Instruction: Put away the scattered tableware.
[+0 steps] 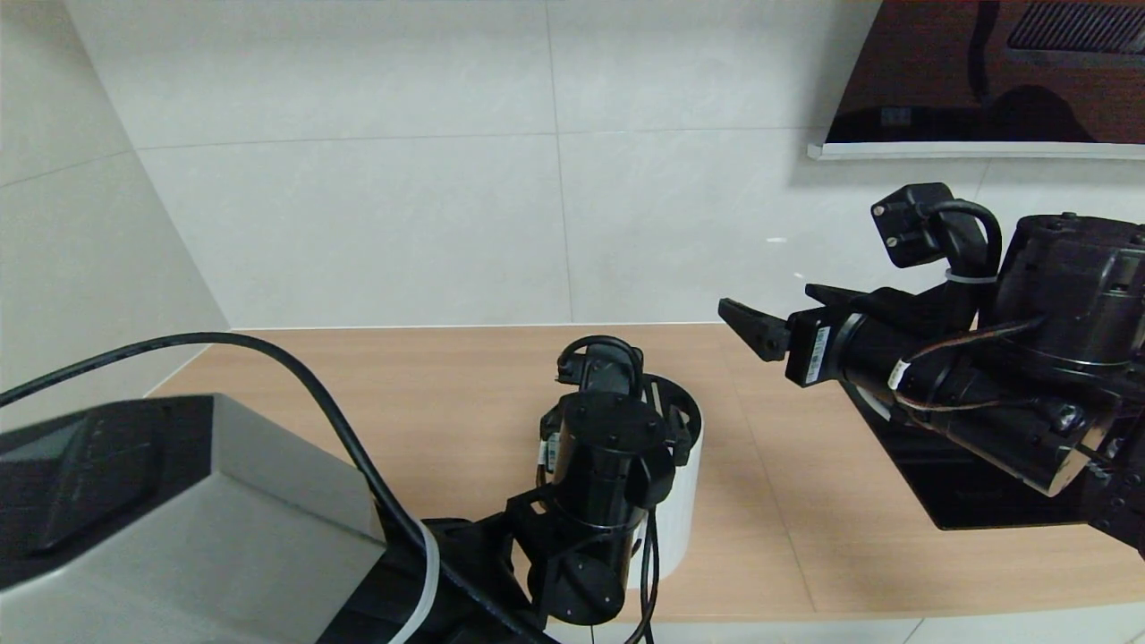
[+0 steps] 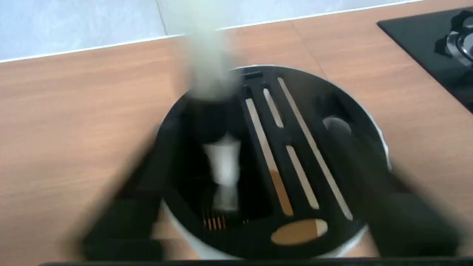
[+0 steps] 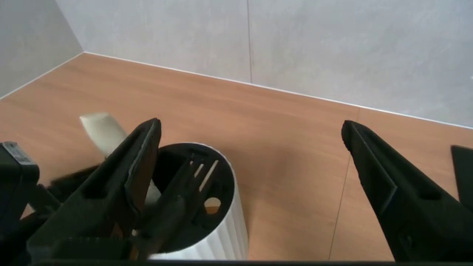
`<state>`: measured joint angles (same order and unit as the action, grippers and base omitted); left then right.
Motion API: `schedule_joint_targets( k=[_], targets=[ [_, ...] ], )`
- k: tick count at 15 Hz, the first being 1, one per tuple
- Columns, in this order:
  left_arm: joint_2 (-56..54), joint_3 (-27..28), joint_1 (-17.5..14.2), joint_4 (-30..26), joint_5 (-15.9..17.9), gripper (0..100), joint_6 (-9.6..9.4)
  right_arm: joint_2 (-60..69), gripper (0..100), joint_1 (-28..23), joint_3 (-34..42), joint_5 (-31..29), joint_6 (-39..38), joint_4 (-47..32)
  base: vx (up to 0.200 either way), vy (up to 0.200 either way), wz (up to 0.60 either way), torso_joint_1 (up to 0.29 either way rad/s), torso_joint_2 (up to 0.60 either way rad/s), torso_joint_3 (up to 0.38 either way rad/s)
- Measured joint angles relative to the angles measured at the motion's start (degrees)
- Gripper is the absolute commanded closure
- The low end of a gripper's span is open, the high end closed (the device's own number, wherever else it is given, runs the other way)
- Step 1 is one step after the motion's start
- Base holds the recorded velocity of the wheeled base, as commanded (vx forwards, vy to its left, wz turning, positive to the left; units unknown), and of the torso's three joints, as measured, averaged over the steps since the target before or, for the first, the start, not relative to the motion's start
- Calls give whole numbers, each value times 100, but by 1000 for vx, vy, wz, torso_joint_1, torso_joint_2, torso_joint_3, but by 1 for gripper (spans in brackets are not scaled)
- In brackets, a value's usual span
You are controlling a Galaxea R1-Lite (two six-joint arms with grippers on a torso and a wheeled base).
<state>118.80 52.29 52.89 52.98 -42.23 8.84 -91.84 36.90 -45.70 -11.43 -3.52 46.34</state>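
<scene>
Briefly, head view first: my left pincer (image 1: 662,416) hangs straight over the white holder (image 1: 684,510), which stands on the wooden counter (image 1: 402,376). My own wrist covers most of the fingers here. My right pincer (image 1: 769,304) is up in the air, off to the right of the left one and well apart from the holder. A black cooktop (image 1: 966,501) lies beneath its arm. Left wrist view: the holder's black slotted top sits directly below the left pincer. The two fingers are blurred but spread wide, one to each side of that top, so I record the left pincer as released, gripping nothing. A cream utensil (image 2: 222,166) stands in the wide compartment beside the long slots. It is nearer the left finger than the right and, as far as the blur allows, touches neither. Right wrist view: the right pincer's fingers are wide apart with bare counter between them, so this one is released too. The holder is below and ahead of it, nearer one finger than the other. The utensil's pale end leans out of the holder's top, tilted, close by the left pincer.
</scene>
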Motion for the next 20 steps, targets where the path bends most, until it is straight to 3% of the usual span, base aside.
schedule_joint_targets(
  k=[8,13,16,18,20],
  targets=[
    [-466,-85,0,-16,57,0,0,50,0,0,26,0,-6,6,0,0,0,0,0,0],
    [-1875,-341,-174,-46,668,0,0,651,0,-20,32,0,123,-468,0,0,0,0,0,0],
    [-3060,-472,-627,-169,1352,0,2,1390,0,-256,102,-9,224,-1276,0,0,0,0,0,0],
    [-3840,-839,-1163,-238,1549,0,2,2004,0,-542,412,-5,252,-1488,0,0,0,0,0,0],
    [-4640,-1438,-1499,-293,1624,0,-2,2751,0,-678,929,-2,268,-1565,0,0,0,0,0,0]
  ],
)
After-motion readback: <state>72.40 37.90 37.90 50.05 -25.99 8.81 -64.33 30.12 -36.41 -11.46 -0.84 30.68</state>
